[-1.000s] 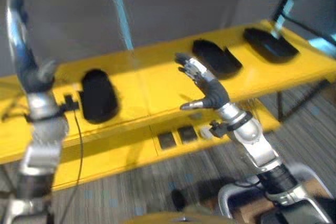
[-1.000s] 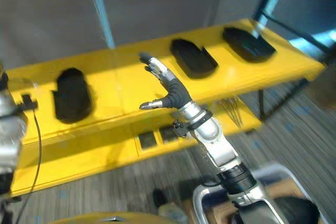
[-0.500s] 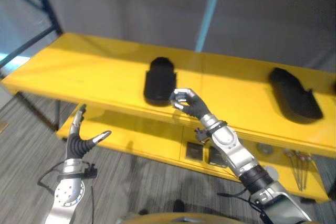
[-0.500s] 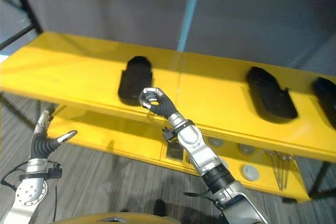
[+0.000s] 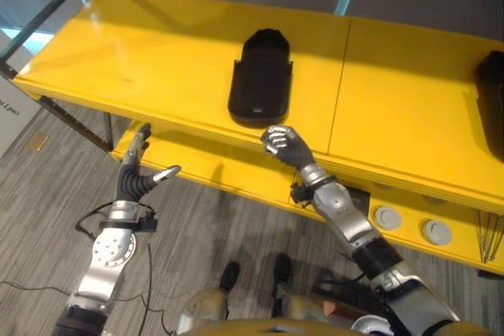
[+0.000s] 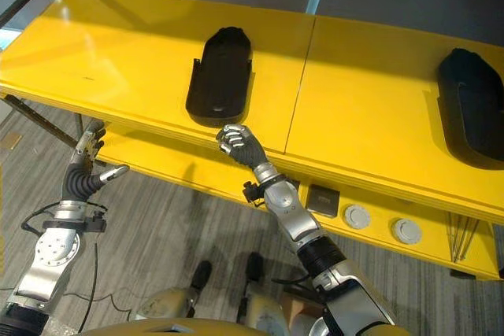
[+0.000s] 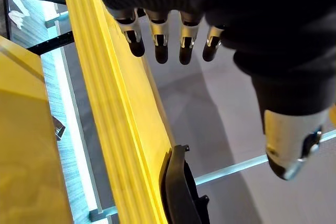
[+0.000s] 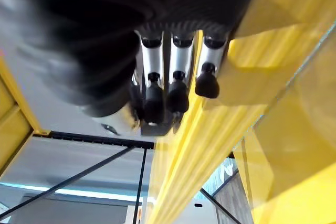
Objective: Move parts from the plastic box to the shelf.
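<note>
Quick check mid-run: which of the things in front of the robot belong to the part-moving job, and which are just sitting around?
Job:
- yellow shelf, the drop-off place
- black part lying on its top board
- second black part further to the right
- right hand, fingers curled, empty, at the shelf's front edge
- left hand, open, in front of the shelf

Lying about:
- round grey discs on the lower board
- dark square block beside them

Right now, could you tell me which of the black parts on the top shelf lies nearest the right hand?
The black part left of the shelf seam, just beyond the curled right hand; the other black part lies far right.

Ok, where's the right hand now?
The right hand sits at the front edge of the yellow shelf, fingers curled, just below the near end of the black part.
</note>
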